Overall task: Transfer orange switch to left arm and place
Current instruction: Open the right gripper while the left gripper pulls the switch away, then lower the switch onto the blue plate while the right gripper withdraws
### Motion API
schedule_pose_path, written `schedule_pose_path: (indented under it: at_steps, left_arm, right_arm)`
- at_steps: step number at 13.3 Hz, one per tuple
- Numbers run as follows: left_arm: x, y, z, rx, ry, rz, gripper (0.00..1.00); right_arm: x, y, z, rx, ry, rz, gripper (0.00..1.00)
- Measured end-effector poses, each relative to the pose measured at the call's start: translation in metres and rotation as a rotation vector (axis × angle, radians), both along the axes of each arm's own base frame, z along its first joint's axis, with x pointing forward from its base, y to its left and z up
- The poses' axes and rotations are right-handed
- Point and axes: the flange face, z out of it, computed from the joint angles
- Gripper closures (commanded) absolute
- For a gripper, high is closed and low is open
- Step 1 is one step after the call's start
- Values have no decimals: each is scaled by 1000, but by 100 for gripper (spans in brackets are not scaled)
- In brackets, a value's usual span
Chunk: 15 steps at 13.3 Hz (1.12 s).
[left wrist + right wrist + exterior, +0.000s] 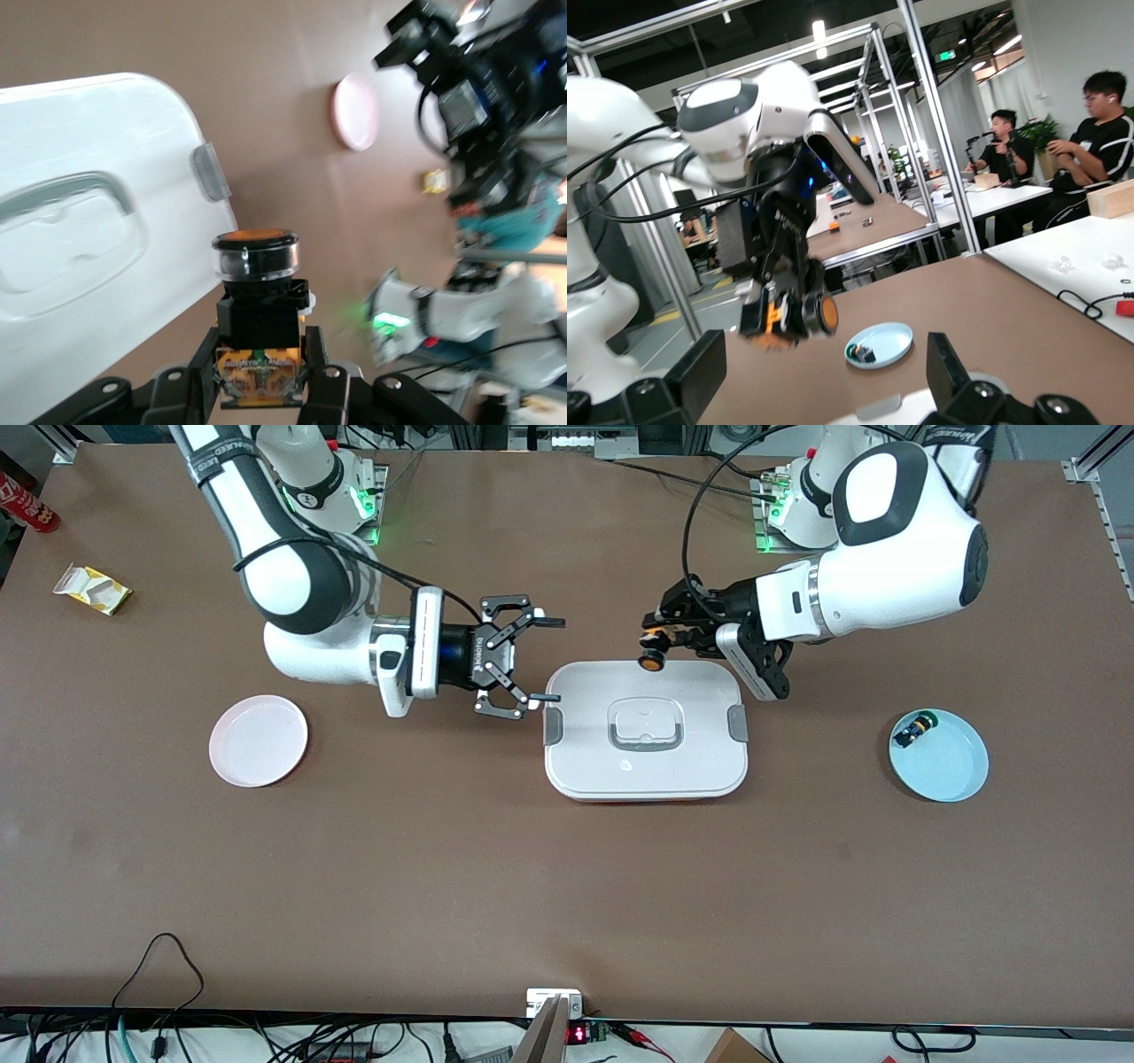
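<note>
Two arms, two plates, two switches, one box [646,731]. Orange switch [655,657] clamped in left gripper [660,640], fingers shut on its body, orange cap pointing toward right gripper [539,661], above the box edge nearest the robot bases. Right gripper spread wide, holding nothing, level with that switch, over the table beside the box's end. Pink plate [258,740] toward right arm's end; blue plate [938,755] toward left arm's end, carrying second small black switch [913,732].
</note>
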Motion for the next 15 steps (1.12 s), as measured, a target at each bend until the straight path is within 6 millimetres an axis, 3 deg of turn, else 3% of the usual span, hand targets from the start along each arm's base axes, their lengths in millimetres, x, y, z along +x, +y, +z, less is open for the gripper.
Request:
schedule_pose_path:
  at_steps: [5, 9, 11, 15]
  left_arm:
    - [1, 27, 32, 390, -121, -263, 84]
    - [7, 58, 28, 574, -212, -483, 83]
    - [19, 95, 21, 640, -237, -613, 83]
    - [51, 198, -17, 766, -200, -805, 84]
  right_arm:
    - [13, -61, -12, -34, 72, 102, 0]
    - [22, -108, -14, -115, 281, 142, 0]
    - [23, -114, -12, -144, 397, 134, 0]
    - [22, -127, -14, -266, 672, 107, 0]
